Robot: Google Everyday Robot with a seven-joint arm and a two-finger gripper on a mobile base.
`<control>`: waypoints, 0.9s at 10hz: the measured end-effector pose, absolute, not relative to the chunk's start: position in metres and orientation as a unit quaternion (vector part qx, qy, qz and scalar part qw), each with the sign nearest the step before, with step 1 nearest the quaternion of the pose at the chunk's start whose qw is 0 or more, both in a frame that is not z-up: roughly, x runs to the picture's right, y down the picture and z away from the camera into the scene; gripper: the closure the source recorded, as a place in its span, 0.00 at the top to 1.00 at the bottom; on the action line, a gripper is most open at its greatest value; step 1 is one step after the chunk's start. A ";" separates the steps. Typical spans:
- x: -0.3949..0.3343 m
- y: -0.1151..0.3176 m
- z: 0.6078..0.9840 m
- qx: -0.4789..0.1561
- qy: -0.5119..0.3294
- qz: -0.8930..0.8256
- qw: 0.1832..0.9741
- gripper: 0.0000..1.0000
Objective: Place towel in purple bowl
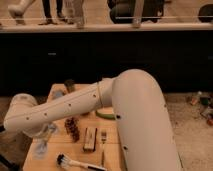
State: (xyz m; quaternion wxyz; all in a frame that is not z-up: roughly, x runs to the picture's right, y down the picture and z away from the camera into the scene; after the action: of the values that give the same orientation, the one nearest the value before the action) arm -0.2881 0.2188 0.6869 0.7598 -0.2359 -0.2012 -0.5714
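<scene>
My white arm [95, 107] sweeps across the wooden table [52, 160] from the right and hides much of it. Its far end bends down at the left, and my gripper [45, 132] seems to hang there over the table's left side, mostly hidden behind the arm. A small blue-grey thing [57, 93], perhaps the towel, lies at the table's back left, just beyond the arm. No purple bowl shows; it is hidden or out of view.
A dark ridged object [72, 129], a brown box [90, 139], a fork [103, 136] and a white brush [75, 162] lie at the table's front. A clear object [40, 146] is held in my gripper at the left. A dark cup [69, 84] and a green thing [104, 114] show by the arm.
</scene>
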 end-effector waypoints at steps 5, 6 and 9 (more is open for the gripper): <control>-0.261 0.170 0.699 -0.238 -0.178 -0.562 0.772 0.10; -0.262 0.171 0.698 -0.238 -0.179 -0.562 0.772 0.10; -0.263 0.171 0.698 -0.237 -0.180 -0.561 0.773 0.10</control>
State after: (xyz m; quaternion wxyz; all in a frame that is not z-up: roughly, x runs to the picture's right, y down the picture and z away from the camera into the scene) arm -0.2628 0.1706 0.6985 0.7725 -0.2369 -0.1805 -0.5608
